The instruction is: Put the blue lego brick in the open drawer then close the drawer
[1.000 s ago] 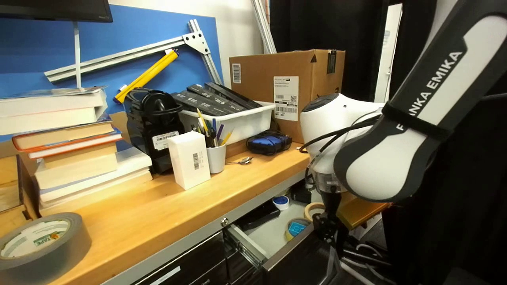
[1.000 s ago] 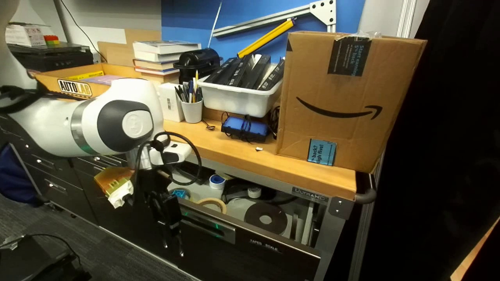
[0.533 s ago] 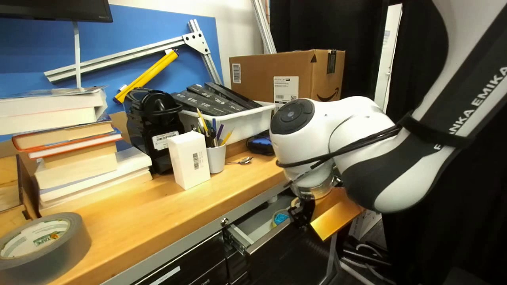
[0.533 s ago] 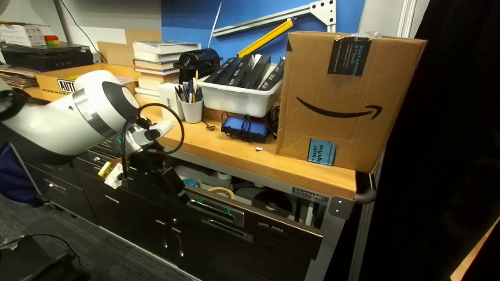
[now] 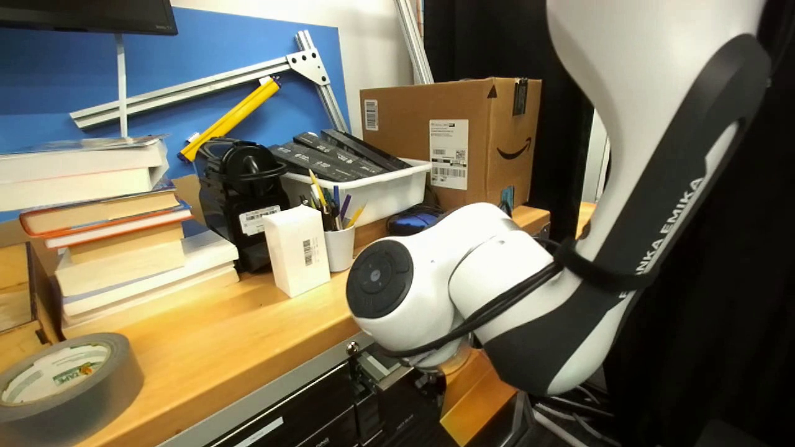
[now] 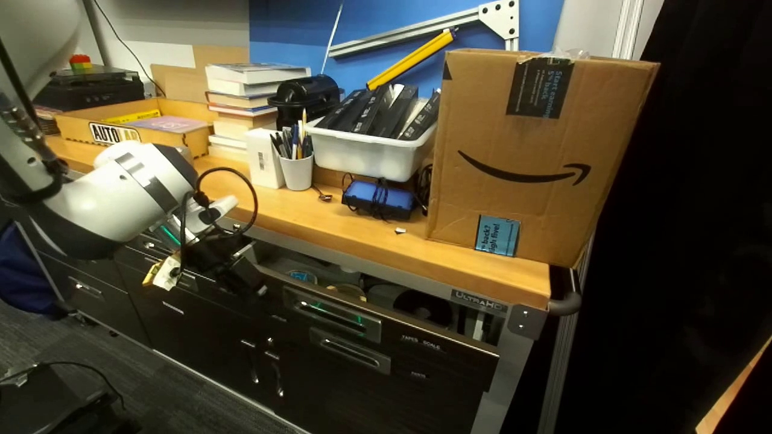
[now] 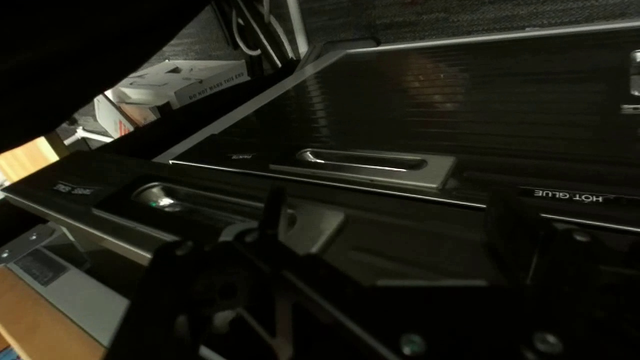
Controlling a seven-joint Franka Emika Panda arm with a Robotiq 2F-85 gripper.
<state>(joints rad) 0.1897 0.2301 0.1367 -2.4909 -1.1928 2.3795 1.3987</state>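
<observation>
The drawer [image 6: 392, 328] is partly open, with a narrow gap under the bench top; it also shows in an exterior view [image 5: 390, 377] and the wrist view [image 7: 110, 178]. My gripper [image 6: 256, 288] is low, against or very near the left end of the drawer front; contact is not clearly visible. In the wrist view my gripper [image 7: 390, 210] has its dark fingers spread apart with nothing between them, over the drawer front and beside its handle [image 7: 320, 220]. The blue lego brick is not identifiable; a light-blue patch [image 6: 300, 276] inside the drawer may be a tape roll's label.
Tape rolls [image 6: 347, 293] and a dark reel [image 6: 422, 307] lie in the drawer. A lower drawer handle [image 6: 353, 352] sits beneath. The bench top [image 6: 362, 226] overhangs. On it stand a white box [image 5: 297, 251], pen cup [image 5: 340, 248], blue flat device [image 6: 379, 198] and cardboard box [image 6: 531, 138].
The drawer has slid inward and its opening is narrower. My arm has tilted and moved toward the bench and along its front, the gripper staying at the drawer front.
</observation>
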